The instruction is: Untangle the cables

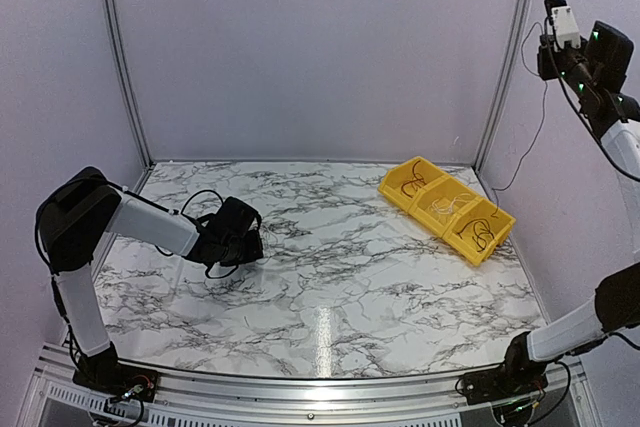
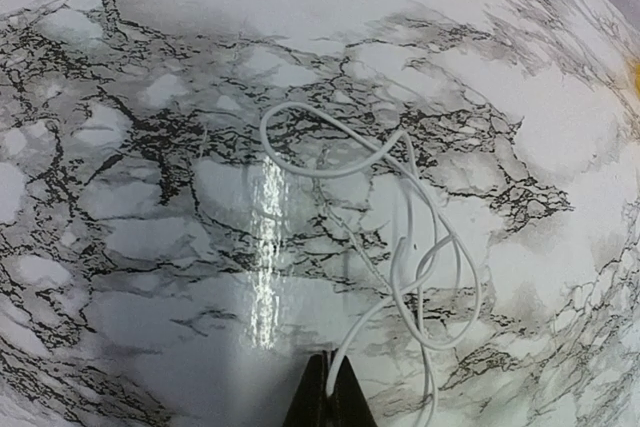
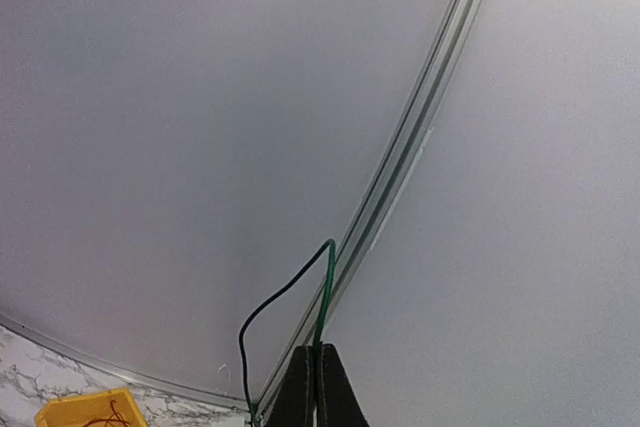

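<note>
My left gripper (image 1: pixel 252 243) lies low over the marble table (image 1: pixel 330 287). In the left wrist view its fingers (image 2: pixel 333 385) are shut on the end of a thin white cable (image 2: pixel 400 247) that lies in tangled loops on the table ahead of it. My right gripper (image 1: pixel 555 5) is raised high at the right wall. It is shut (image 3: pixel 318 365) on a thin dark green cable (image 3: pixel 285 292), which hangs down (image 1: pixel 541 117) toward the table's back right corner. Thin dark cables (image 1: pixel 480 232) lie in a yellow bin.
The yellow three-compartment bin (image 1: pixel 432 221) stands at the back right of the table; its corner shows in the right wrist view (image 3: pixel 85 412). Grey walls and metal frame posts (image 1: pixel 505 67) close in the table. The left arm's own black cables (image 1: pixel 200 197) loop beside its wrist.
</note>
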You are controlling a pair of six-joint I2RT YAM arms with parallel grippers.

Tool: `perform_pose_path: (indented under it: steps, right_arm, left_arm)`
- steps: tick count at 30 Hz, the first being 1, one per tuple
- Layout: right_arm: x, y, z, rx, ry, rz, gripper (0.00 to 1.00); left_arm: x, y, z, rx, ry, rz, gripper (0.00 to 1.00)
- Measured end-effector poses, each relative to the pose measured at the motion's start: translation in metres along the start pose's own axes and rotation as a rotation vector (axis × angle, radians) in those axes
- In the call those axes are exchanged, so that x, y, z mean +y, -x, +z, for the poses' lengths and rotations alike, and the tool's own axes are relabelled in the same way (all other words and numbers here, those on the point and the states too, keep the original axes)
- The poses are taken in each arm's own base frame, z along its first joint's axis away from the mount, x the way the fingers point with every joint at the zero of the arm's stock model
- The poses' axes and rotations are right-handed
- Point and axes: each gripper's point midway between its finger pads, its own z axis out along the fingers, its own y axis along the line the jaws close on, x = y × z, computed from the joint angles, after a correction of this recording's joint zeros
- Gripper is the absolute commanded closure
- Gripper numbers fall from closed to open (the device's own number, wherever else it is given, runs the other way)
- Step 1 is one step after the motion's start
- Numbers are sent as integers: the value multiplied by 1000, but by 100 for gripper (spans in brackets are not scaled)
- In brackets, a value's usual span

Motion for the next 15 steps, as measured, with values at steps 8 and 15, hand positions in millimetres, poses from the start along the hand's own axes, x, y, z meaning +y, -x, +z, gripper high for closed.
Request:
perform_pose_path:
  steps: [8, 15]
  right_arm:
    - [26, -103, -2, 212, 51, -5, 100]
    - [55, -165, -9, 353, 138, 3, 100]
  left_arm:
    - [1, -1, 0, -14, -14, -6, 100]
    - [2, -2, 0, -31, -34, -33, 100]
